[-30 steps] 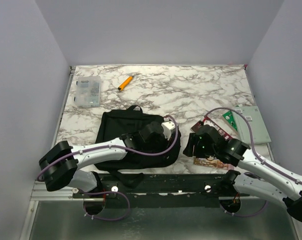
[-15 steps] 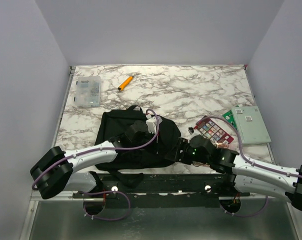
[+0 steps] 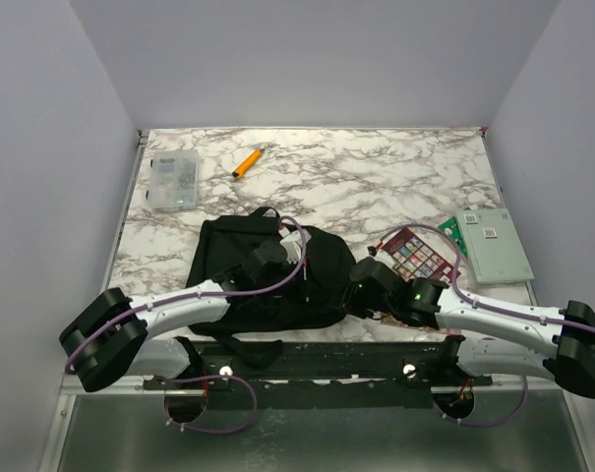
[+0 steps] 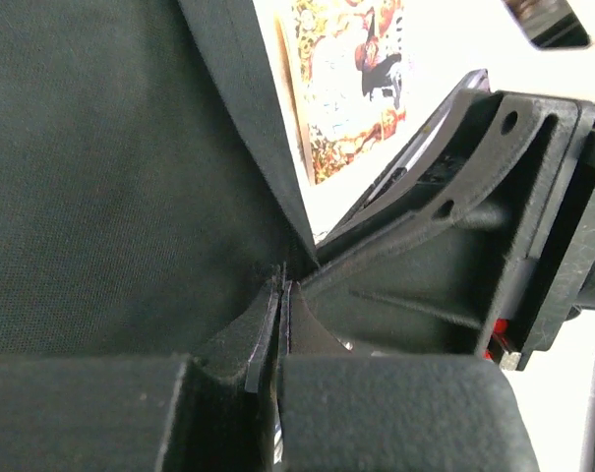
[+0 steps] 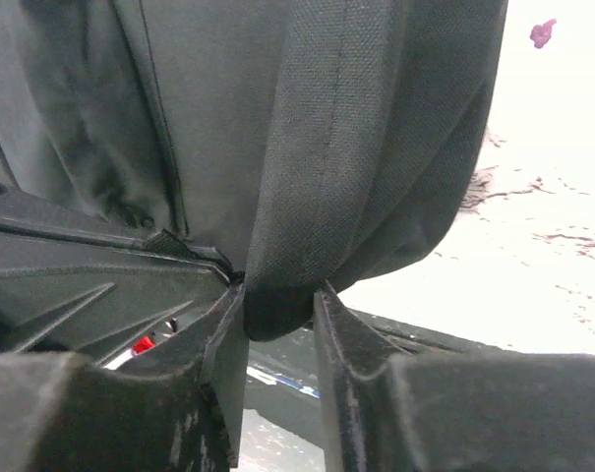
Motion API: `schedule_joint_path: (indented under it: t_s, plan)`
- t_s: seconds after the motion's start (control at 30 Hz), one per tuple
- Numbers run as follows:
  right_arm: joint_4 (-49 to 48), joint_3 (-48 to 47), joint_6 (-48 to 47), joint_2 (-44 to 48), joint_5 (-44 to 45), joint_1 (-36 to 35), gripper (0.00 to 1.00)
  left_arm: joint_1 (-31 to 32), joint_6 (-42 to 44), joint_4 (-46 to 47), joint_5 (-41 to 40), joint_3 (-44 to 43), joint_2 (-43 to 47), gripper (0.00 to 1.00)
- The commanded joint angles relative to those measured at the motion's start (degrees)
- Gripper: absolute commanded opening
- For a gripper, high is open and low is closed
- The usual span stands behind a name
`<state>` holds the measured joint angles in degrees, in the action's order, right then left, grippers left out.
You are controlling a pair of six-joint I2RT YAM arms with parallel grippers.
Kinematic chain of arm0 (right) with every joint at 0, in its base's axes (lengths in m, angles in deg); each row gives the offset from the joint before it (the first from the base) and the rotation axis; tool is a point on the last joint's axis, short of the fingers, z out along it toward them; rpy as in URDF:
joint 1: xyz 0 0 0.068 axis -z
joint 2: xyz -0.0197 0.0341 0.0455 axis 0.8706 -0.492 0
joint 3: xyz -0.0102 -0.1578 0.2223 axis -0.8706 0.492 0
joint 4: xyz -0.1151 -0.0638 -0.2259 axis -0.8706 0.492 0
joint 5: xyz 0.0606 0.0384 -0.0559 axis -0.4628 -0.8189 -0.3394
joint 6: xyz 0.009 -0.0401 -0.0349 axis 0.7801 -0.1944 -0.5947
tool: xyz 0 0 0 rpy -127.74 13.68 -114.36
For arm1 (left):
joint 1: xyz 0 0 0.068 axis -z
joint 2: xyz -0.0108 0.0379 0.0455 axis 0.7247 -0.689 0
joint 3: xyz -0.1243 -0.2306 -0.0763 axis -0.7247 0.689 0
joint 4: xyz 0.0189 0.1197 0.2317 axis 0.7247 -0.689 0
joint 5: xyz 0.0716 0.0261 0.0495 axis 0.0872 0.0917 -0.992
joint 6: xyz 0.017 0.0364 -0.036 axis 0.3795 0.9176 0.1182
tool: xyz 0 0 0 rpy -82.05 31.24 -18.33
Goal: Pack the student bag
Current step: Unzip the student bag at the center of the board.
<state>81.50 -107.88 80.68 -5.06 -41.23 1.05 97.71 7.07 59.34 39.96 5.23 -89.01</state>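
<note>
While the student bag (image 3: 223, 265) lies on the marble table (image 3: 376, 177) near the front edge, both grippers are at its right side.
The right gripper (image 5: 280, 300) is squeezing a thick fold of the black cloth between its fingers. The left gripper (image 4: 277, 313) has its fingers pressed tight together right at the bag's edge; whether any cloth is caught between them I cannot tell.

- The left gripper (image 4: 278, 307) is squeezed tight on the edge of the black student bag (image 4: 110, 177).
- The right gripper (image 4: 327, 251) meets it there.
- A colourful card (image 4: 351, 88) lies behind.
</note>
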Motion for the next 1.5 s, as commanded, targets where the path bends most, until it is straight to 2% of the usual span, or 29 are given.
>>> schedule_joint_path:
  t_s: [0.0, 0.03, 0.13, 0.27, 0.33, 0.43, 0.77, 0.9, 1.07, 1.17, 1.23, 1.47]
  plan:
    - [3.99, 0.03, -1.54, 0.58, 7.28, 0.46, 0.16, 0.65, -2.66, 2.50, 0.97, 0.23, 0.30, 0.00]
    - [4.57, 0.29, -1.95, 1.37, 8.24, 0.51, 0.11, 0.27, -3.16, 2.35, 0.84, -0.02, -0.16, 0.00]
    - [4.74, 1.61, -7.11, 4.26, 10.18, 0.49, 0.11, -0.89, -4.28, 2.06, 2.15, -1.89, -2.37, 0.00]
    - [2.59, 2.00, -12.91, 5.47, 7.51, -0.04, 0.45, -0.99, -4.33, 1.97, 3.99, -4.77, -4.59, 0.00]
    - [0.34, 2.59, -12.77, 6.22, 7.99, -2.87, 0.52, -1.08, -3.88, 2.02, 4.75, -6.11, -5.32, 0.00]
    - [-4.47, 4.47, -11.57, 7.37, 10.01, -7.21, 0.57, -1.07, -3.52, 1.80, 5.55, -7.98, -6.34, 0.00]
    - [-19.28, 11.96, -9.59, 7.62, 11.41, -9.78, 0.56, -1.19, -3.53, 1.11, 6.73, -10.01, -8.33, 0.00]
    - [-28.72, 16.00, -5.08, 7.55, 13.26, -9.84, 0.53, -1.19, -3.67, 0.83, 6.76, -10.12, -8.32, 0.00]
    - [-34.11, 18.47, -0.17, 5.36, 16.47, -9.78, 0.52, -1.12, -4.15, 0.72, 6.90, -10.04, -8.11, 0.00]
    - [-33.09, 18.29, 4.19, 3.62, 18.59, -9.82, 0.53, -1.17, -4.18, 0.57, 6.96, -9.91, -7.75, 0.00]
    - [-36.16, 18.77, 4.38, 2.35, 18.79, -9.81, 0.54, -1.16, -4.26, 0.57, 6.82, -9.79, -7.63, 0.00]
    - [-36.77, 16.70, 6.81, -1.53, 20.92, -9.93, 0.58, -1.11, -4.34, 0.57, 6.81, -9.81, -7.76, 0.00]
